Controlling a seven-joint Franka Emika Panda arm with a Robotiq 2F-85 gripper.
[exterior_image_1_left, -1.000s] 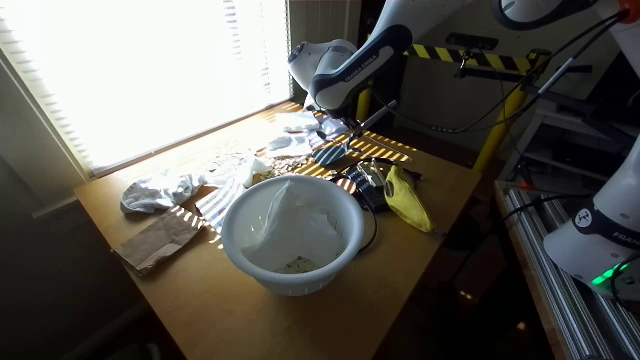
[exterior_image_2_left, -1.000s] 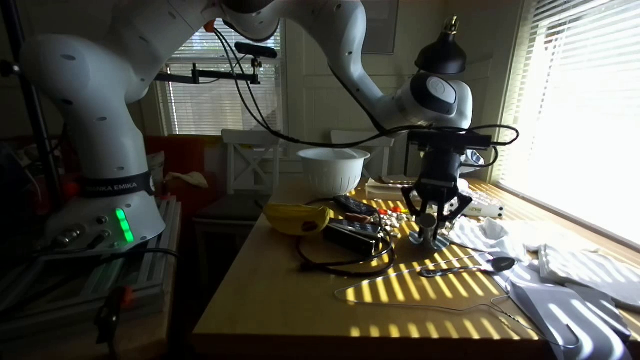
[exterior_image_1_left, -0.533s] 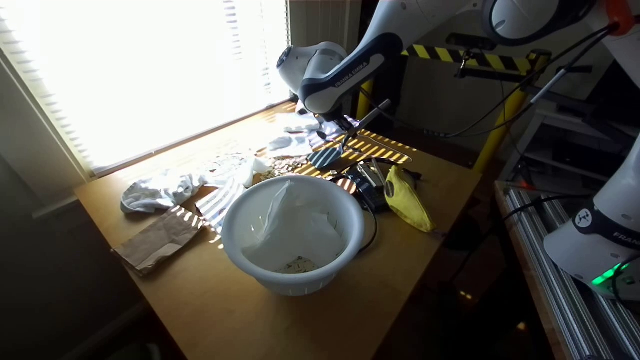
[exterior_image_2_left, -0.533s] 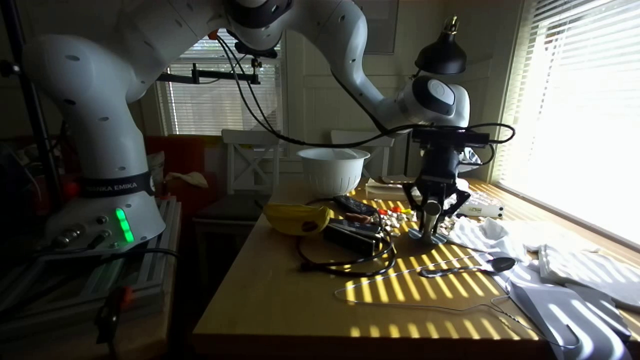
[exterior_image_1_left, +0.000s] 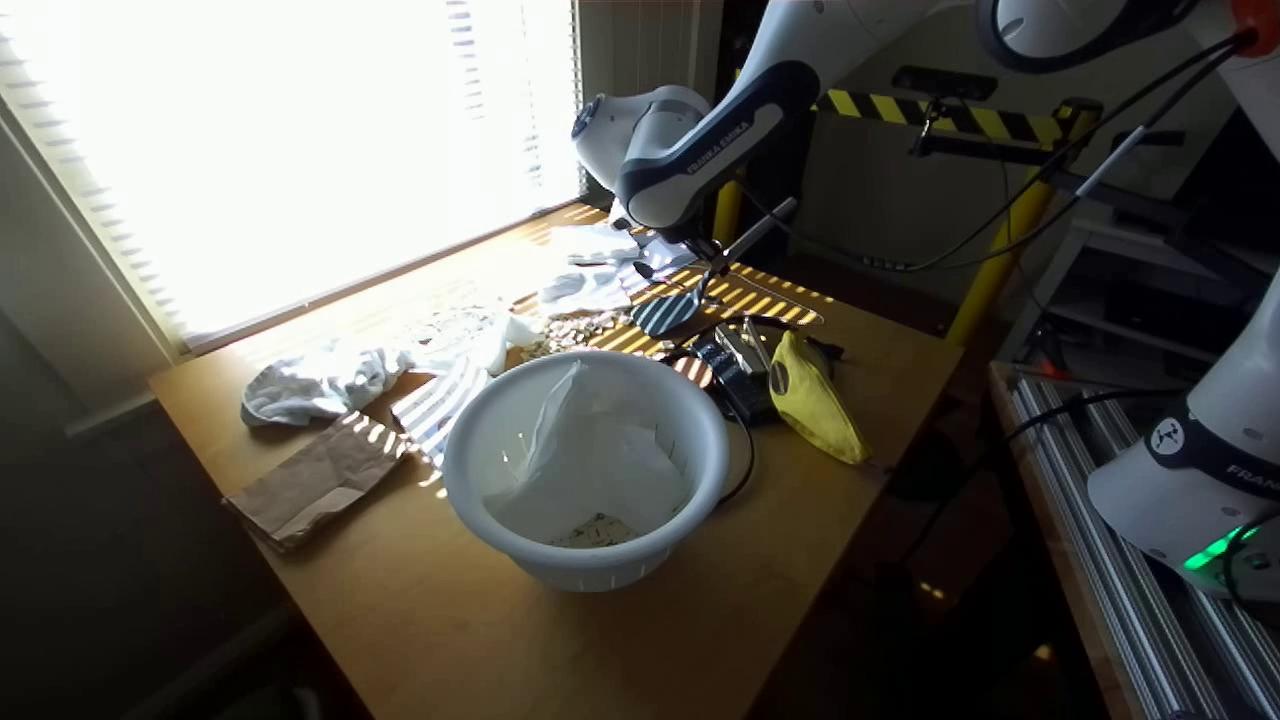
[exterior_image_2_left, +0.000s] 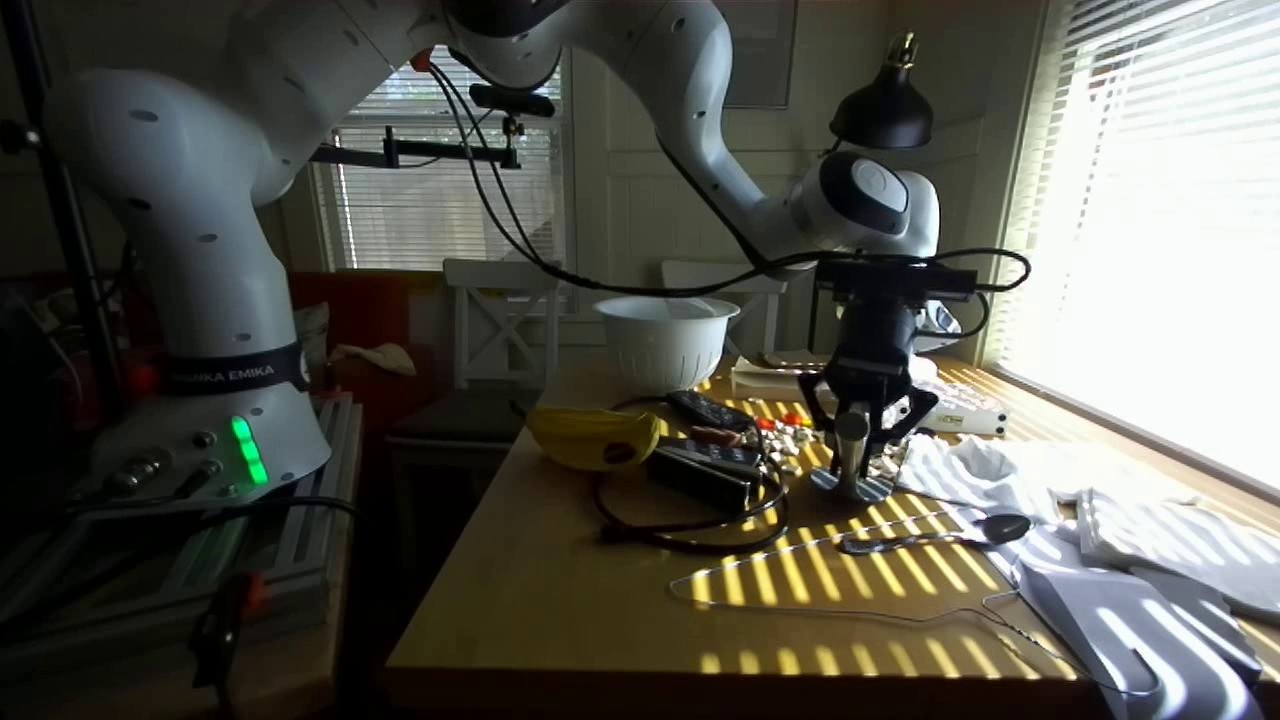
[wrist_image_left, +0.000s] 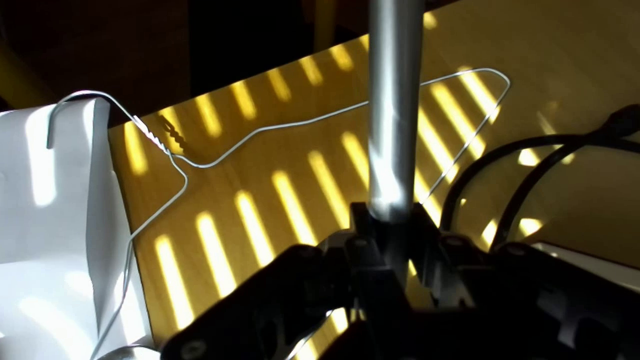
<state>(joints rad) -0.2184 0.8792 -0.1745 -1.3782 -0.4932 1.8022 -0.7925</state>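
My gripper (exterior_image_2_left: 862, 425) is shut on the silver handle of a spatula, which rises between the fingers in the wrist view (wrist_image_left: 394, 110). The handle slants upward in an exterior view (exterior_image_1_left: 762, 230). The spatula's flat blade (exterior_image_1_left: 667, 314) is low at the table, beside a spread of small pale pieces (exterior_image_1_left: 580, 330). I cannot tell whether the blade touches the table. A thin wire hanger (wrist_image_left: 300, 122) lies on the table below the gripper. A black spoon (exterior_image_2_left: 1003, 528) lies near the hanger. The fingertips are dark and partly hidden by the handle.
A white bowl (exterior_image_1_left: 585, 560) with white sheets inside stands on the table. A yellow pouch (exterior_image_1_left: 815, 400), black device (exterior_image_2_left: 705, 470) and looped black cable (exterior_image_2_left: 690, 545) lie near the gripper. White cloths (exterior_image_2_left: 975, 470), a brown paper bag (exterior_image_1_left: 315, 475) and grey paper (wrist_image_left: 45, 200) also lie there.
The arm shifted left in an exterior view half a second ago, then came back right. The spatula blade moved with it and is now slightly right of where it was. The grip has not changed.
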